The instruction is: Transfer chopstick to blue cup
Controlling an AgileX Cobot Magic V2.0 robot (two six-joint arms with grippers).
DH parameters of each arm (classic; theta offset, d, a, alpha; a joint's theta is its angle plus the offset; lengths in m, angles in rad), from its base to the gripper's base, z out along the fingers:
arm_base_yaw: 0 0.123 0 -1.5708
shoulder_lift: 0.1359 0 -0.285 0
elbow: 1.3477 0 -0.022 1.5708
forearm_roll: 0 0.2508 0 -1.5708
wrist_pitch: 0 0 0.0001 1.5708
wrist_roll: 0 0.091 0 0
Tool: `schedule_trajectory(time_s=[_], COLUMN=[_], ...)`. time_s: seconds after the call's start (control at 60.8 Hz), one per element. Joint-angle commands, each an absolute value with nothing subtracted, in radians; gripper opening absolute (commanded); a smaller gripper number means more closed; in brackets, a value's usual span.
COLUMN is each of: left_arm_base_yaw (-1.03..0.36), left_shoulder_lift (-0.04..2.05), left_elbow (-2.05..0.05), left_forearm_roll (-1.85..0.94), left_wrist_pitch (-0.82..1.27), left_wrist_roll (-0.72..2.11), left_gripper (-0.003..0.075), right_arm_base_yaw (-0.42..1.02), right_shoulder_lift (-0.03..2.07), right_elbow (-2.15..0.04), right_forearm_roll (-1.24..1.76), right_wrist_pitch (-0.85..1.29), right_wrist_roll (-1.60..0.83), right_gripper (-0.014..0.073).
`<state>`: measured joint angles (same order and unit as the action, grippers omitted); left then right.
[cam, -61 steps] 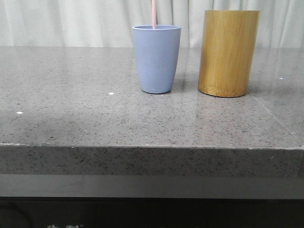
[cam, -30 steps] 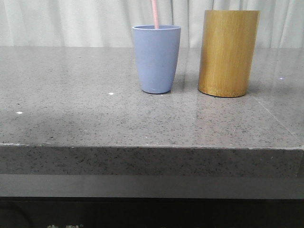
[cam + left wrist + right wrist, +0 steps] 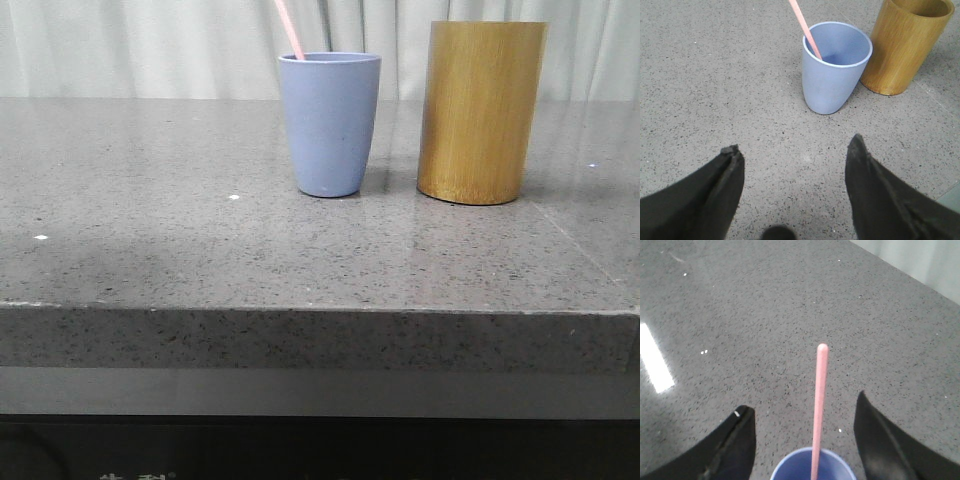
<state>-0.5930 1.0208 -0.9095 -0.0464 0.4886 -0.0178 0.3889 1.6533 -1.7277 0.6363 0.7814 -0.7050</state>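
The blue cup (image 3: 329,123) stands upright on the grey stone table, just left of the tan bamboo cylinder (image 3: 481,110). One pale pink chopstick (image 3: 289,29) stands in the cup and leans left against its rim. It also shows in the left wrist view (image 3: 805,30) and in the right wrist view (image 3: 818,405). My left gripper (image 3: 795,152) is open and empty, above the table in front of the cup (image 3: 835,65). My right gripper (image 3: 802,410) is open above the cup (image 3: 812,466), its fingers apart on either side of the chopstick without touching it. Neither gripper shows in the front view.
The bamboo cylinder (image 3: 907,42) stands close beside the cup. The table's front edge (image 3: 320,310) runs across the front view. A pale curtain (image 3: 150,45) hangs behind the table.
The chopstick, near upright in the cup a second ago, has tipped to the left and now leans on the cup's left rim.
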Motion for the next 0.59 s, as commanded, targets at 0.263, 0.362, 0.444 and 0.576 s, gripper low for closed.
schedule_trajectory(time_s=[0.263,0.362,0.444,0.576], left_arm_base_yaw=[-0.592,-0.592,-0.592,-0.592], left_shoulder_lift=[1.009,1.009,1.009,1.009], left_elbow=[-0.938,-0.938,-0.938,-0.938], left_forearm_roll=[-0.051,-0.049,-0.049,-0.049], left_wrist_pitch=[0.412,0.412,0.412,0.412], left_wrist_roll=[-0.026,-0.026,-0.026,-0.026], left_gripper=[0.0442,0.0442,0.0442,0.0442], right_arm_base_yaw=[0.361,0.361,0.361,0.361], right_shoulder_lift=[1.324,1.231,1.147,1.011], right_elbow=[-1.662,-1.563,-1.473,-1.319], right_forearm_roll=[0.117,0.099,0.102,0.107], right_wrist_pitch=[1.001,0.981,0.929,0.802], right_wrist_roll=[-0.185,-0.157,-0.157,-0.157], right_gripper=[0.0455,0.0455,0.0455,0.0455])
